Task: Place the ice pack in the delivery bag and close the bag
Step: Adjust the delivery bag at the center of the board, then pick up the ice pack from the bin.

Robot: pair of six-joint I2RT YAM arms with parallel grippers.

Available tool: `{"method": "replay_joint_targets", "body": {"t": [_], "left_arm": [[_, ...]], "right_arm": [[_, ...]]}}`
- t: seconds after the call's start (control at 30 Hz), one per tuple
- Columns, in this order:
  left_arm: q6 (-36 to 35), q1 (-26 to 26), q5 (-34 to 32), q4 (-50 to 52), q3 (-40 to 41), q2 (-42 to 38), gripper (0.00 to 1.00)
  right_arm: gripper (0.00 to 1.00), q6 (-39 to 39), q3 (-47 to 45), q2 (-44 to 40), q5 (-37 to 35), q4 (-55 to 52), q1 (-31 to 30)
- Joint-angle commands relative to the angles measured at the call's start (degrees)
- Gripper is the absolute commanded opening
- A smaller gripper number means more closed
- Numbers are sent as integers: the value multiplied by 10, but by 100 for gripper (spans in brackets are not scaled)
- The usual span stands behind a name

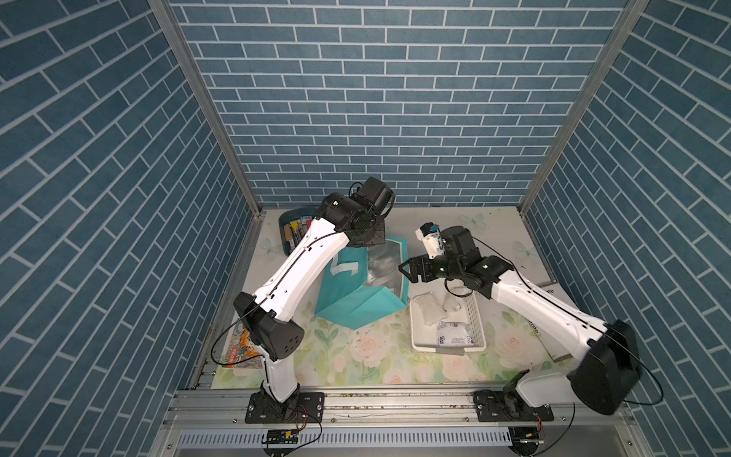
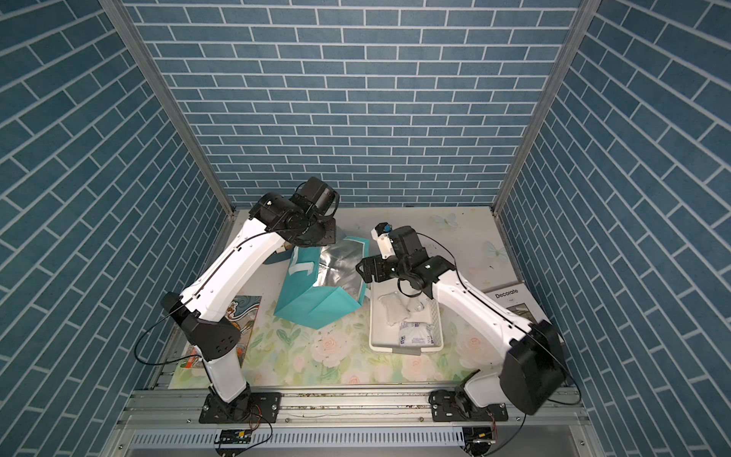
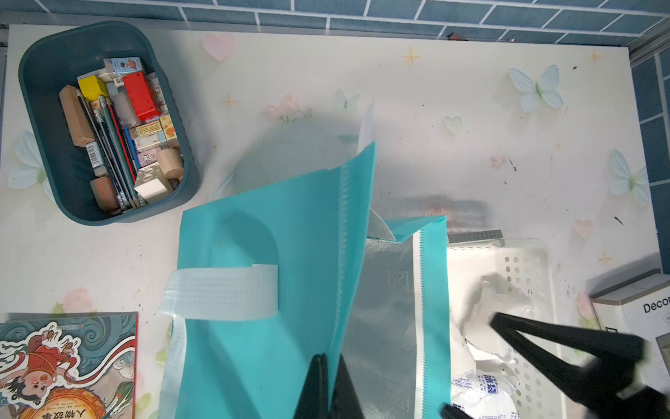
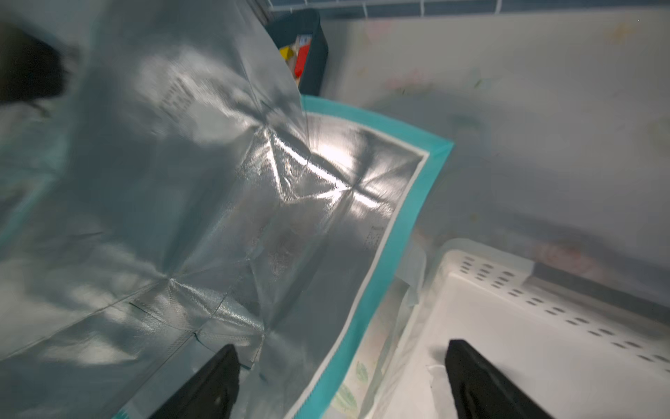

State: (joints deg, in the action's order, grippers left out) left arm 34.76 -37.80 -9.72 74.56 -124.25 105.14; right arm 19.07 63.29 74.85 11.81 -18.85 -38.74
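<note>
Midway across the floral table [image 1: 375, 356], the delivery bag [image 1: 356, 302] [image 2: 312, 300] gapes open, its silver foil lining showing in both top views. The left gripper [image 3: 330, 362] is clamped on the bag's side wall at the rim; in the left wrist view one finger lies on the teal outside and the other on the foil. The right gripper [image 1: 405, 272] [image 4: 342, 346] hovers over the bag's edge where it meets the white basket [image 1: 447, 349] [image 4: 507, 290], its jaws wide apart and empty, one finger above the lining and one above the basket. An ice pack [image 1: 455, 336] [image 2: 413, 334] printed in blue lies in the basket's end nearest the robot, with pale pouches [image 1: 427, 312] beyond it. At the far left sits a dark-blue bin [image 3: 47, 72] of small items
</note>
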Motion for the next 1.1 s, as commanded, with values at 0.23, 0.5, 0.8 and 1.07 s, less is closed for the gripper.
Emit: {"method": "replay_joint_targets", "body": {"t": [0.23, 0.5, 0.8, 1.07], "left_arm": [[8, -2, -8, 10, -16, 14, 0], [8, -2, -8, 10, -19, 12, 0], [9, -1, -4, 10, -20, 11, 0], [13, -1, -16, 10, -4, -5, 0]], "right_arm": [[79, -101, -131, -85, -116, -65, -2], [87, -103, -157, 8, -122, -44, -2], [90, -123, -147, 122, -151, -27, -2], [83, -116, -140, 192, -171, -22, -3]]}}
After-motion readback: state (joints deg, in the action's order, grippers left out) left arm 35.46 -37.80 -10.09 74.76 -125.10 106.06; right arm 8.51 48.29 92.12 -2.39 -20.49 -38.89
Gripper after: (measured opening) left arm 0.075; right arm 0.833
